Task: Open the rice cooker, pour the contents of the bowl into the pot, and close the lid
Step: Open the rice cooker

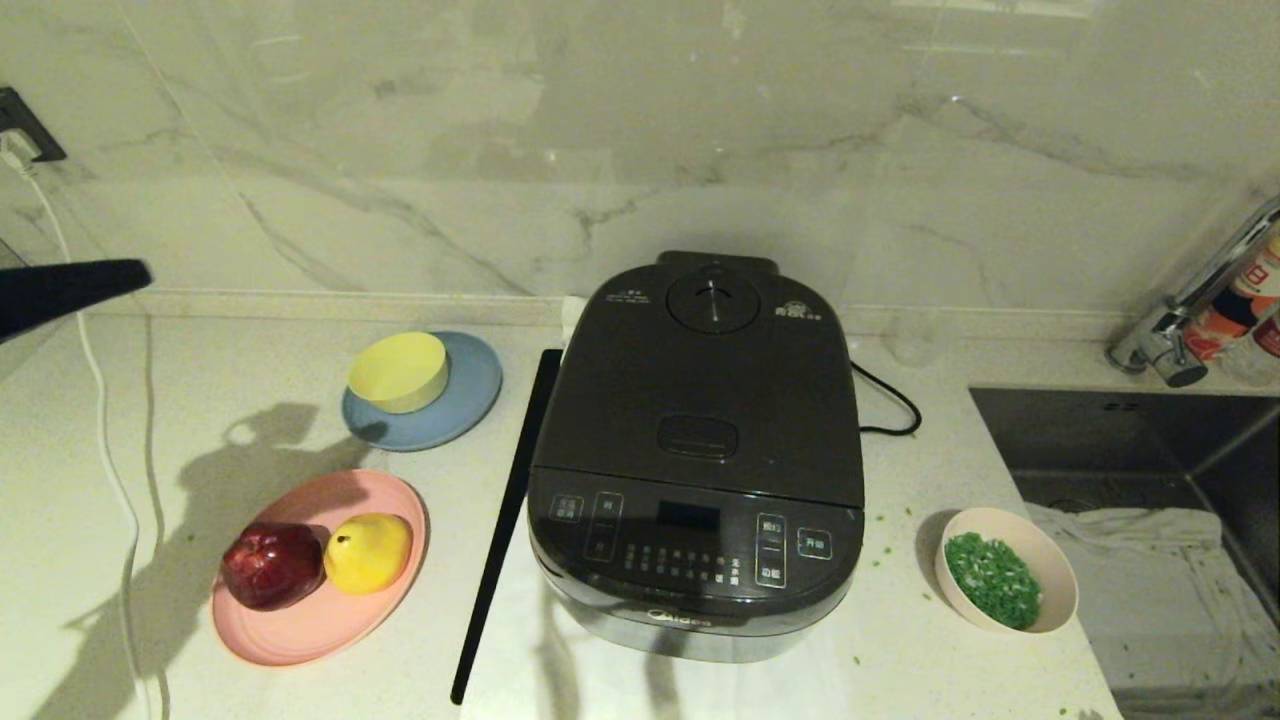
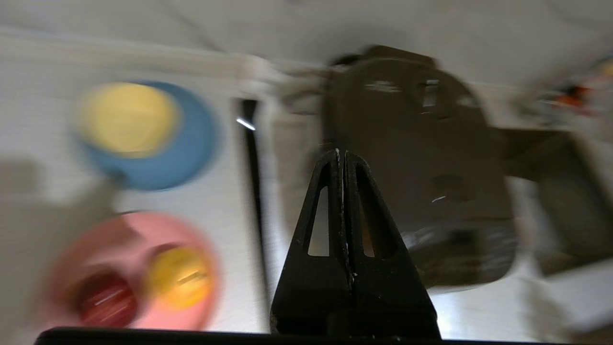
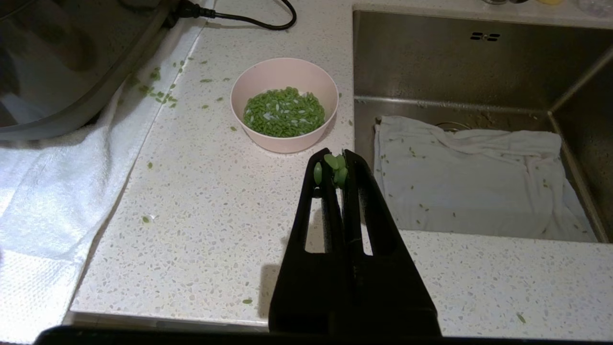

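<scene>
Nothing of the job is done yet, as I judge it: the lid [image 1: 705, 400] is down on the rice cooker [image 1: 700, 460], so the pot is hidden from me, and the bowl [image 1: 1005, 570] stands full.

Nearest me in the head view, at about 5 o'clock, that small pale pink bowl sits on the speckled stone desk [image 1: 880, 660], its smooth round wall holding a heap of bright green chopped bits [image 1: 993, 578]; loose green grains lie scattered on the desk around it. My right pincer [image 3: 331, 158] hangs just on the near side of the bowl, pressed together, with a few green bits stuck at its tips.

At 7 o'clock a flat pink plate [image 1: 300, 635] carries a dark red fruit and a yellow one. A white towel lies under the cooker's front.

In the middle stands the cooker, boxy with rounded corners, glossy dark front panel, matte lid with a rectangular latch button and a round vent further back.

At 10 o'clock, a yellow bowl [image 1: 398, 372] rests on a blue plate.

My left pincer [image 2: 341, 154] is pressed together, empty, aimed toward the cooker.

Left: open, pour, close.
</scene>
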Tool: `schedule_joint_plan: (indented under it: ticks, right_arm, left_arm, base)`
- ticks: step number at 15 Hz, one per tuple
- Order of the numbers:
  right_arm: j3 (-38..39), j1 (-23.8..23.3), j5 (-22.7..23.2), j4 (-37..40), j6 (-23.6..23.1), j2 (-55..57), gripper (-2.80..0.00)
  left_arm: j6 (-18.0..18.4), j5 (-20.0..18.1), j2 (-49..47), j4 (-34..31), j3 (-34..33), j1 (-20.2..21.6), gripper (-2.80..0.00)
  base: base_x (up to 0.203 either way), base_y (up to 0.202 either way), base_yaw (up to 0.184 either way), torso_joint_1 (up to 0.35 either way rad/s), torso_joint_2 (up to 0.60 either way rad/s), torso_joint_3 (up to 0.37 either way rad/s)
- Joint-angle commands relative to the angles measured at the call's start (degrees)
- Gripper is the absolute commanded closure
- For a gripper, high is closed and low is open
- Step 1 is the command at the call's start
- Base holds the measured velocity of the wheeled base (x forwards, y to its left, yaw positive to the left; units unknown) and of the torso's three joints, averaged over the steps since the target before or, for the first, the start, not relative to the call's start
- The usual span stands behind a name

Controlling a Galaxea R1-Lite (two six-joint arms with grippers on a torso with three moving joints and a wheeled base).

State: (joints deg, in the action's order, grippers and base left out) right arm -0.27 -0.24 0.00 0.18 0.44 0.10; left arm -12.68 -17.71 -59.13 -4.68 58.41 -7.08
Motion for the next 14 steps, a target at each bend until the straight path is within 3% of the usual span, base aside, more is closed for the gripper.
schedule_joint_plan:
  ticks: [1, 4, 6, 9, 11, 14]
  right_arm:
    - [0.00, -0.02, 0.00, -0.01, 0.00, -0.01, 0.00]
    - [0.00, -0.02, 0.00, -0.01, 0.00, -0.01, 0.00]
    - [0.00, -0.02, 0.00, -0.01, 0.00, -0.01, 0.00]
    - [0.00, -0.02, 0.00, -0.01, 0.00, -0.01, 0.00]
    - [0.00, -0.02, 0.00, -0.01, 0.00, -0.01, 0.00]
    - [0.00, -0.02, 0.00, -0.01, 0.00, -0.01, 0.00]
  left_arm:
    - [-3.87, -0.99, -15.89, -0.21, 7.43, -7.05, 0.00]
    - [-10.20, -1.47, -23.17, -0.53, 14.17, -16.05, 0.00]
    - [-11.26, -0.32, -25.08, -0.83, 15.43, -22.18, 0.00]
    - [-11.53, 8.64, -28.32, -0.30, 15.59, -30.64, 0.00]
    - [-11.76, 10.32, -29.09, -0.49, 15.38, -34.88, 0.00]
    - [-12.27, 17.56, -32.15, -0.01, 14.15, -39.28, 0.00]
  base:
    - [0.000, 0.000, 0.000, 0.000, 0.00, 0.000]
    - [0.000, 0.000, 0.000, 0.000, 0.00, 0.000]
    - [0.000, 0.000, 0.000, 0.000, 0.00, 0.000]
    - [0.000, 0.000, 0.000, 0.000, 0.00, 0.000]
    - [0.000, 0.000, 0.000, 0.000, 0.00, 0.000]
    - [0.000, 0.000, 0.000, 0.000, 0.00, 0.000]
